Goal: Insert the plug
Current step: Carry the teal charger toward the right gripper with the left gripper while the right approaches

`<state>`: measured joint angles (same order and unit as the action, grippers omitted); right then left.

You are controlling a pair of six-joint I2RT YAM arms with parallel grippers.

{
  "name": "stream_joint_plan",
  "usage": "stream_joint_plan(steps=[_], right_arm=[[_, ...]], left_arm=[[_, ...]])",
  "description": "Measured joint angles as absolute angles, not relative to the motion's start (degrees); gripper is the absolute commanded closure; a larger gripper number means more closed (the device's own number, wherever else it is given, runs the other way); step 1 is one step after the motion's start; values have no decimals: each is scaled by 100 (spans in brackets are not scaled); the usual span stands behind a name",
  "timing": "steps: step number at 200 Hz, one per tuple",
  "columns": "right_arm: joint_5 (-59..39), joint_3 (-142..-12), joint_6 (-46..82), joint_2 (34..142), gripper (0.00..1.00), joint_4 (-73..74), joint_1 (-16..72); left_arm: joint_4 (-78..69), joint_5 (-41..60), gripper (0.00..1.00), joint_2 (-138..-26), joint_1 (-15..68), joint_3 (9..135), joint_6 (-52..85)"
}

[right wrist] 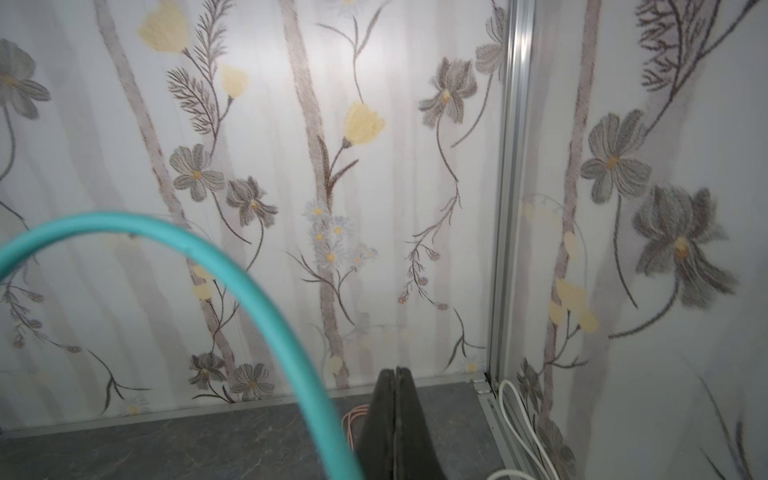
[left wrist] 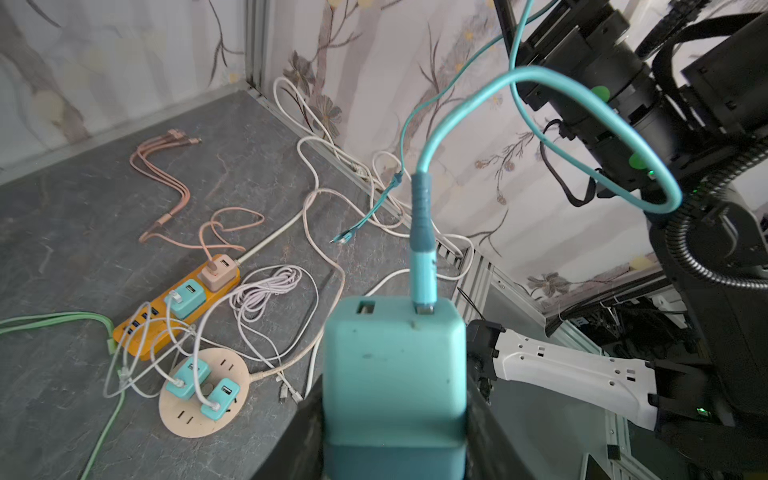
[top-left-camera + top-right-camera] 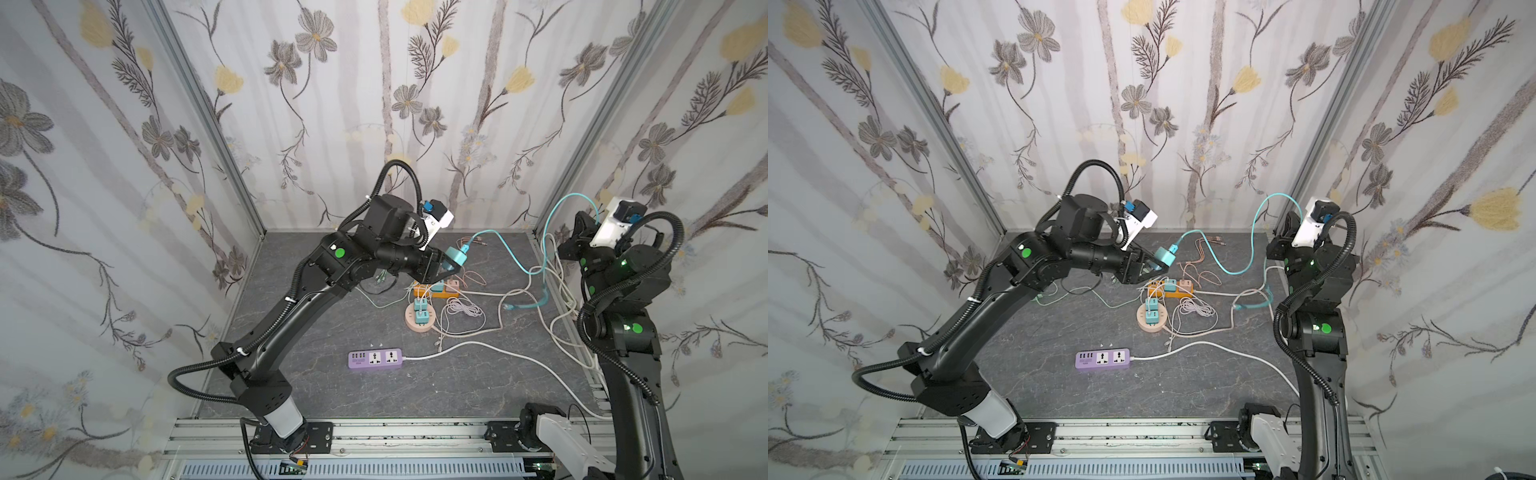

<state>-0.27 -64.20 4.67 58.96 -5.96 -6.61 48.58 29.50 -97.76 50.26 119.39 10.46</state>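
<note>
The left pincer (image 3: 449,266) pinches the teal charger block (image 2: 395,365) by its two flanks and holds it in the air, above the desk (image 3: 332,395). Its prongs are hidden, so I cannot tell how they are turned. The free sockets I judge it is meant for are on the purple power strip (image 3: 375,358), at about 7 o'clock from the block in both top views and well apart from it.

The main risk is the teal cable (image 2: 540,79). It is seated in one of the block's ports, runs off toward 3 o'clock and loops past the right arm. A descent could pull it taut, twisting the block in the grip or tugging the connector loose. The right pincer (image 1: 397,415) is pressed together with nothing seen between its fingers, so it offers no slack control.

The block is smooth, scuffed plastic with rounded corners, so it is likely to pivot under off-axis push. The purple strip looks light and lies on a slick, marbled grey surface, so it may slide when pressed. Loose white and pink cords coil at 6 o'clock around the round beige socket puck (image 2: 187,419) and the orange strip (image 2: 124,336), where they could snag.
</note>
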Motion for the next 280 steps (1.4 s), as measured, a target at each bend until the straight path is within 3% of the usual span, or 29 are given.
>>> stream_joint_plan(steps=[45, 67, 77, 199, 280], right_arm=[[336, -4510, 1361, 5317, 38, -1767, -694], [180, -4117, 1896, 5266, 21, -2322, -696], [51, -3992, 2102, 5247, 1, -2569, -685], [-1302, -4125, 2324, 4928, 1, -3887, -565], [-3524, -4733, 2355, 4958, 4, -3103, 517]], left_arm=[[4869, 2239, 100, -10694, 5406, 11795, 880], [5050, 1656, 100, -11146, 5400, 11966, 825], [5142, 1452, 100, -11273, 5387, 12025, 788], [5229, 779, 100, -11323, 4659, 12346, 755], [5212, 644, 100, -11271, 4716, 12206, -43]])
